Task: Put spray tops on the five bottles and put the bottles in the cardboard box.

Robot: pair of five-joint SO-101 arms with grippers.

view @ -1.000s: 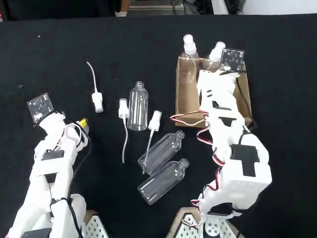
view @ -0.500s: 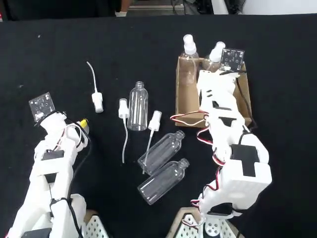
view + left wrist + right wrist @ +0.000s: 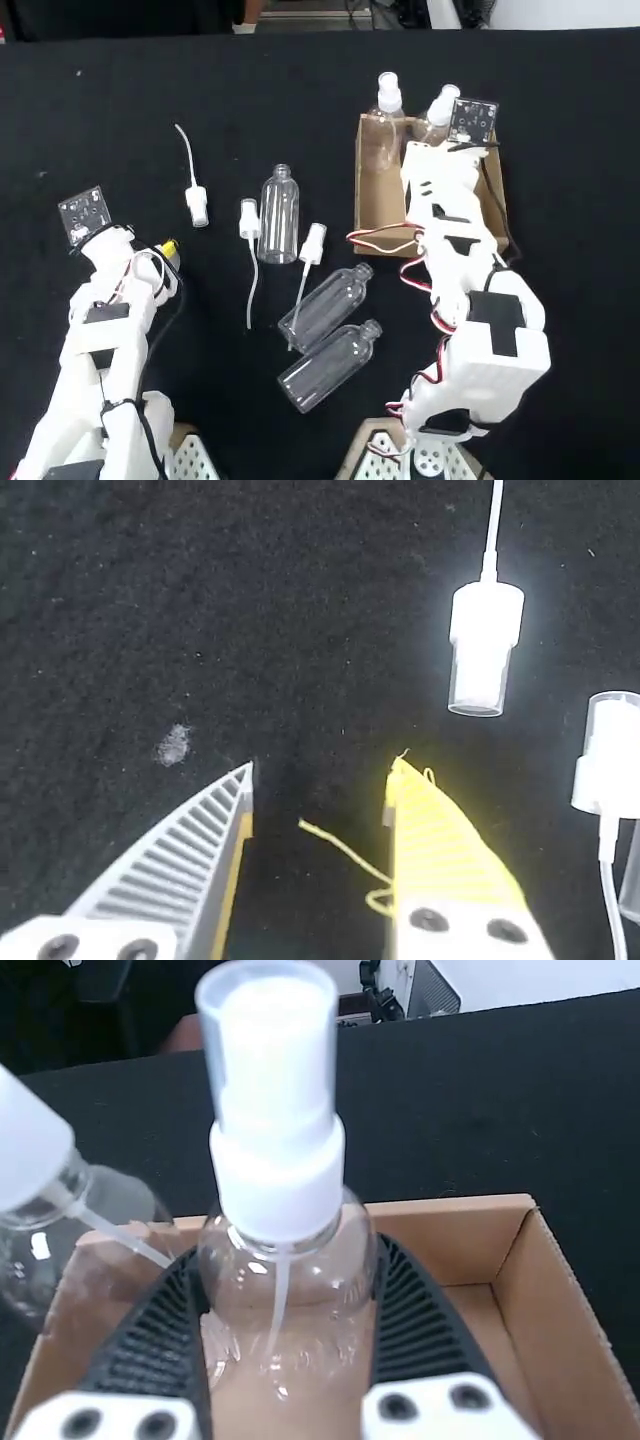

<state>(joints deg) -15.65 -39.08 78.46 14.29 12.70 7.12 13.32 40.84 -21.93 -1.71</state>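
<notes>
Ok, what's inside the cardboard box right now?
At the far end of the cardboard box stand a free bottle and a held bottle in the right gripper, both capped. That arm hides much of the floor.

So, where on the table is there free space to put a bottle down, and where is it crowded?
Free: the cloth beyond the leftmost spray top, and right of the cardboard box. Crowded: the middle, around the three lying bottles, and the box's far end, where the right gripper holds a capped bottle.
</notes>
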